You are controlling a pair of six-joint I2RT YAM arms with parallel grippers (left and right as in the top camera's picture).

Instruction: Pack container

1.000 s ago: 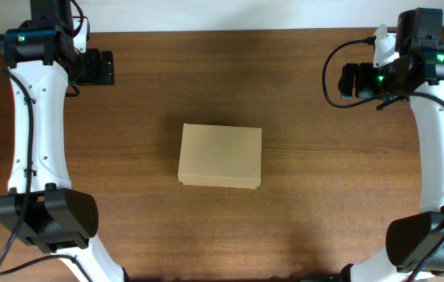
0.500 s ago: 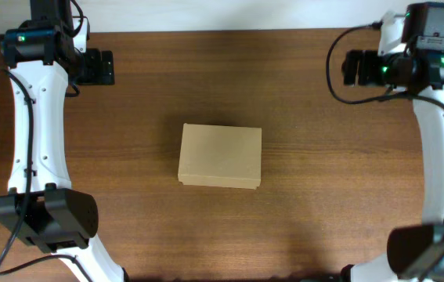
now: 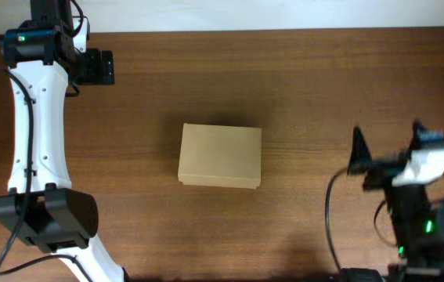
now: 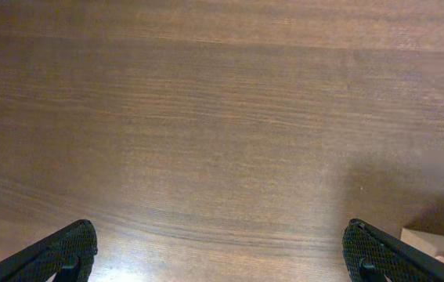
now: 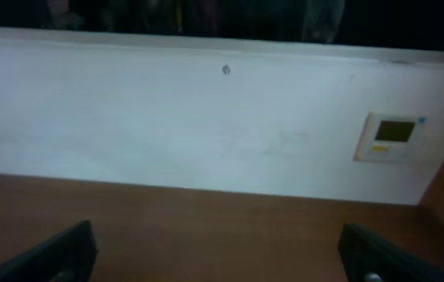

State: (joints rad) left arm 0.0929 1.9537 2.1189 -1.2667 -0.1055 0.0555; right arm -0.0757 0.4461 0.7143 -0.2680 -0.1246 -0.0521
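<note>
Operator: Where is the cardboard box (image 3: 220,155), and what do my grippers hold?

Observer: Your box lies flat in the middle of the table (image 3: 300,70), with its lid closed, well apart from both arms. Your left gripper (image 4: 220,258) hangs over the far left part of the table. Its fingers are spread wide and nothing is between them. Its camera shows bare wood, with only a corner of the box at the lower right edge. Your right gripper (image 5: 220,258) is also wide open and empty, but it looks level at the white wall (image 5: 167,133), not down at the table.

Operator: What can go wrong from here?

Observer: Three things, I think. First, the right arm appears blurred in the overhead view, so you cannot read its pose well. If you bring it toward the box while its camera does not see the box, a finger may strike the side and push the box away. Second, the lid is shut. If you lift it with one gripper while nothing holds the box, the light carton may drag or tip. Third, I see no items to pack on the table, so please check this before you open the box.
</note>
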